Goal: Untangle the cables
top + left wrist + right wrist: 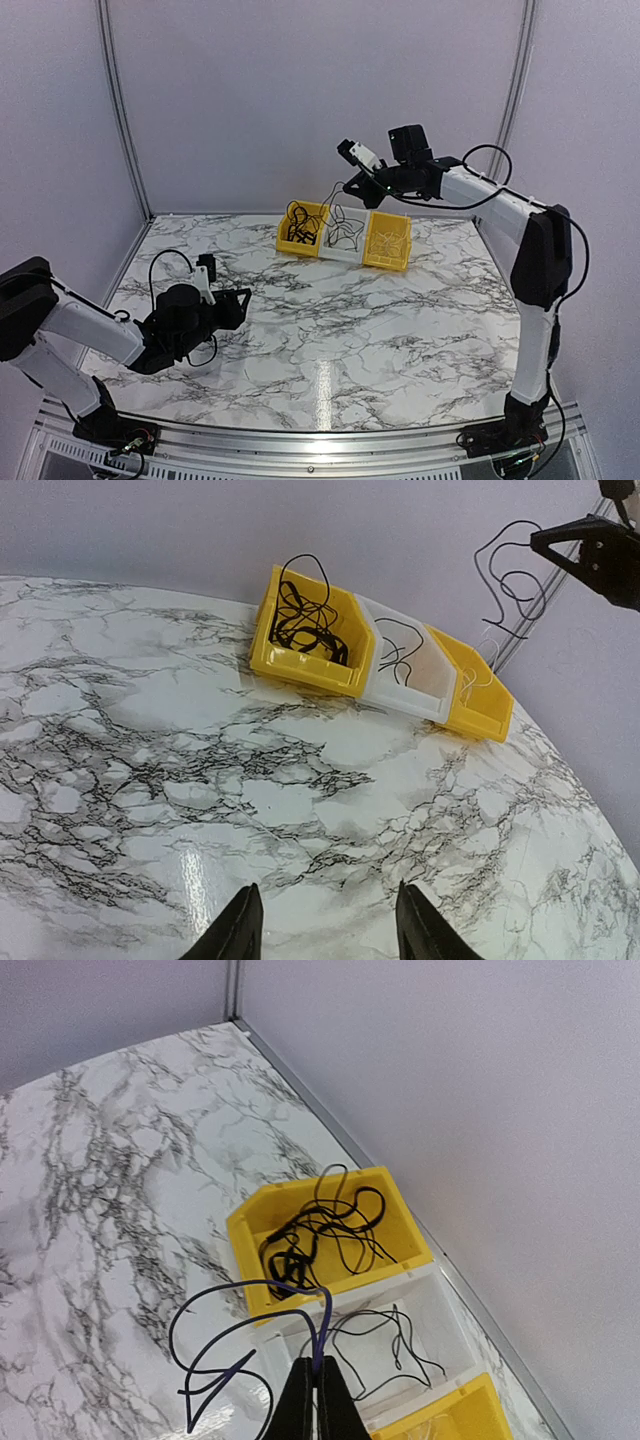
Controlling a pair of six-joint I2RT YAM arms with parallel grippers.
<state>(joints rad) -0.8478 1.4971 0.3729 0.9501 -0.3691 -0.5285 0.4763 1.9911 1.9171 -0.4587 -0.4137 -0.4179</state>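
Left hand (327,892) spread empty over marble table (150,780), right hand (312,1362) pinching thin cable (245,1326) above bins (405,1225) holding cables (300,1235)

A black tangle (310,1235) of several thin cables sits heaped in the left yellow bin (245,1260), with a couple of loops poking above its rim. One thin black strand (385,1345) lies loosely curled in the white middle bin (450,1325). What looks like a pale strand (388,240) rests in the right yellow bin (386,261). A dark cable (240,1325) hangs in open loops above the bins, pinched in the right gripper (318,1372).
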